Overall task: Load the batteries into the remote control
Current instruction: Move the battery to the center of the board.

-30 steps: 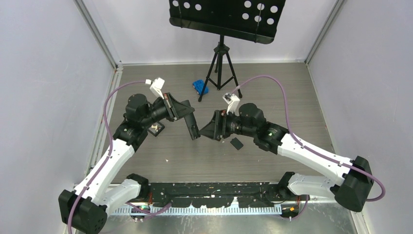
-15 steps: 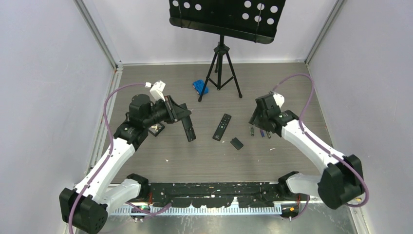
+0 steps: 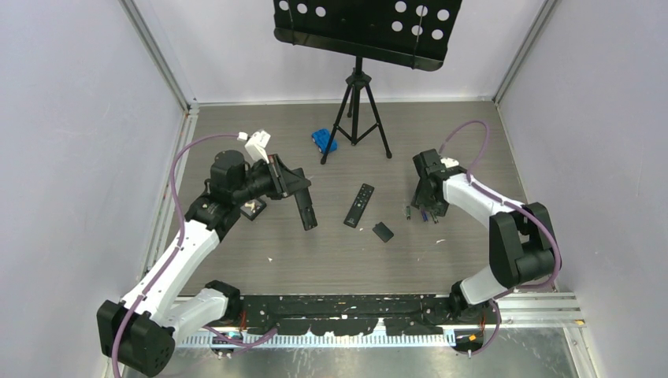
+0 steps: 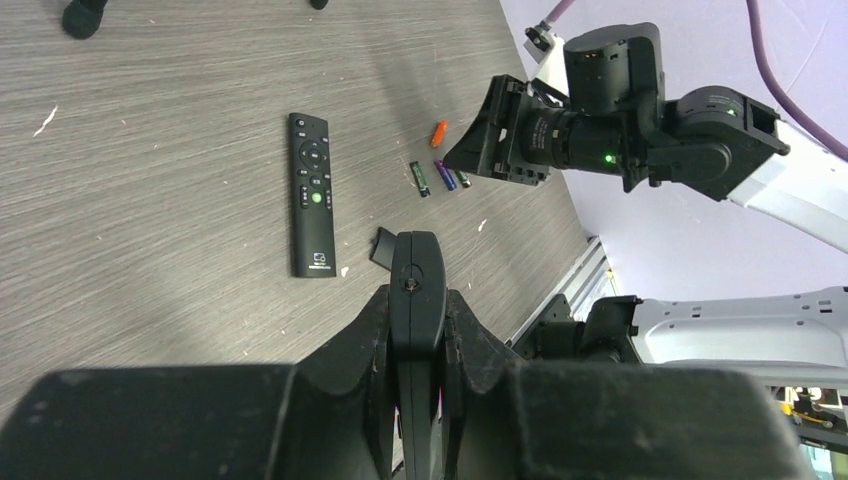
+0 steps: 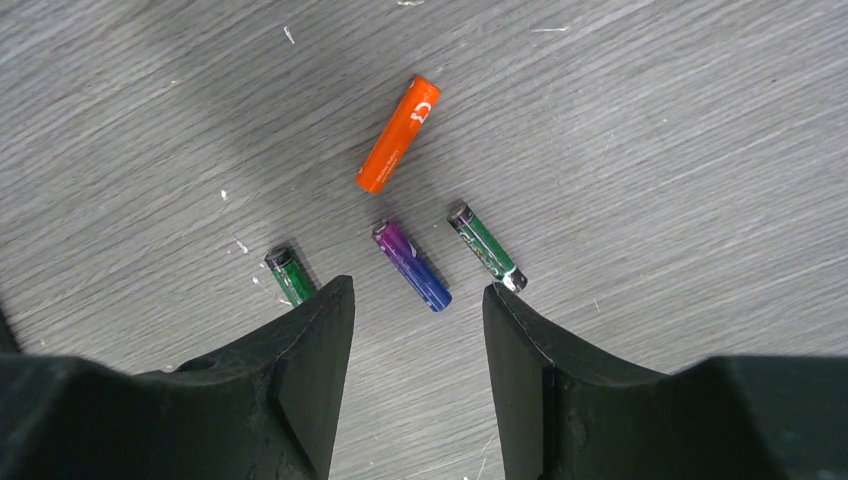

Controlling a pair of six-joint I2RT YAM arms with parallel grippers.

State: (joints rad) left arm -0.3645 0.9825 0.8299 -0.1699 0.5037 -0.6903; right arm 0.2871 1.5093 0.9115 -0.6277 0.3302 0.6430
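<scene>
My left pincer (image 4: 417,312) is clenched on the remote (image 4: 416,258), above the tabletop (image 4: 150,150).
And my right pincer (image 5: 415,318) is released, hanging over the 4 batteries (image 5: 398,135) lying there, purple one (image 5: 412,266) between the tips.

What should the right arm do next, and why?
Probably lower the right gripper and close on the purple battery: its jaws stand open right over that battery, which lies loose between them, while the left gripper holds the remote control ready for loading.

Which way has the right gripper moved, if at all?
Yes: the right gripper crossed rightward past the small black piece and now hangs over the batteries.
</scene>
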